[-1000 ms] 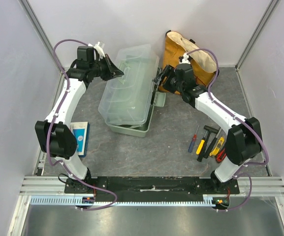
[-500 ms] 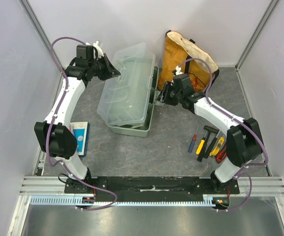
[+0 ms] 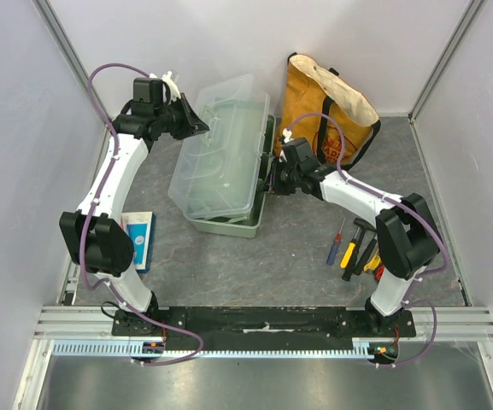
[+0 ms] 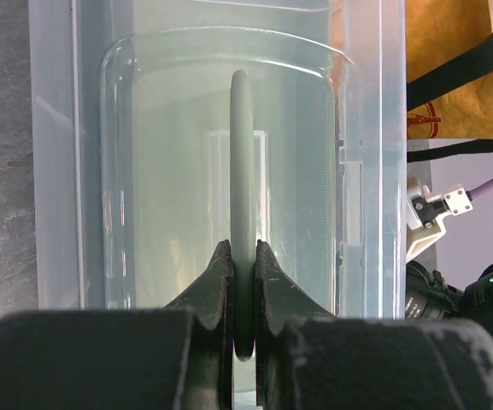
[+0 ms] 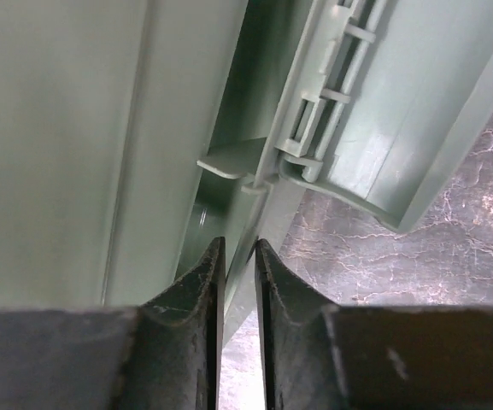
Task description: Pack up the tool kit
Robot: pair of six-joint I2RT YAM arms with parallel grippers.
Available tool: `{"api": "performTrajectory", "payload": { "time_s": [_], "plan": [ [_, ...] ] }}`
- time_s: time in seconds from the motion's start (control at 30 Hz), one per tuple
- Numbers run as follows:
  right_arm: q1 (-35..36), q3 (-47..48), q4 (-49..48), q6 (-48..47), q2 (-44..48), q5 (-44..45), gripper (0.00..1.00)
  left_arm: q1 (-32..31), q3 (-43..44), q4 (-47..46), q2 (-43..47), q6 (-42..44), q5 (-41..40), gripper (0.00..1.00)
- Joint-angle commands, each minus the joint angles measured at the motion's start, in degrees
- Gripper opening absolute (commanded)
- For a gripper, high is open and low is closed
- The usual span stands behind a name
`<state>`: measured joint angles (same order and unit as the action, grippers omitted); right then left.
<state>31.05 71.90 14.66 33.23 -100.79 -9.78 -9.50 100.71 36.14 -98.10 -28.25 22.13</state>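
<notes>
Toolbox [image 3: 229, 224] at the table's [image 3: 297, 273] far middle, its long axis running near to far with the far end leaning slightly right. The clear lid [image 3: 216, 158] sits over the green base and blurs the inside, so I cannot make out what lies there. My left gripper [image 4: 243, 286] reaches in from the far left and is clenched on the green handle [image 4: 241, 154], which in the left wrist view stands as a thin arch running straight away from the fingers along the lid. My right gripper [image 5: 237, 282] is at the toolbox's right side. From above its tips are hidden under the wrist. In the right wrist view the jaws stand only narrowly apart, with a thin green edge of the box running toward the gap, and I cannot tell whether they pinch it. A green hinged part with a slotted rib, cut off by the frame, lies just right of that edge. Hand tools [image 3: 357, 248] lie on the table near right, partly covered by my right elbow. Packets [image 3: 139, 239] lie near left, half under my left elbow. A tote bag [image 3: 314, 94] stands behind, beside the toolbox's far right corner.
</notes>
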Motion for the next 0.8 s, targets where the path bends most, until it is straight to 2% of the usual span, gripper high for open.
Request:
{"api": "performTrajectory", "payload": {
  "time_s": [0.0,0.27,0.47,0.77],
  "plan": [
    [-0.11,1.32,1.25,0.16,-0.72,3.97,0.2,1.75,2.04,-7.84,3.18,3.55,0.19,0.02],
    [-0.64,-2.11,1.51,3.5,1.3,11.53,0.0,14.67,-3.4,-8.71,4.5,4.96,8.54,0.02],
    [-1.78,-3.43,2.48,4.3,3.5,16.37,0.0,20.92,-9.47,-10.91,5.47,5.75,11.62,0.02],
    [-4.59,-4.48,3.45,3.77,4.64,17.87,0.0,23.21,-18.43,-15.13,4.77,5.14,13.29,0.03]
  ]
}}
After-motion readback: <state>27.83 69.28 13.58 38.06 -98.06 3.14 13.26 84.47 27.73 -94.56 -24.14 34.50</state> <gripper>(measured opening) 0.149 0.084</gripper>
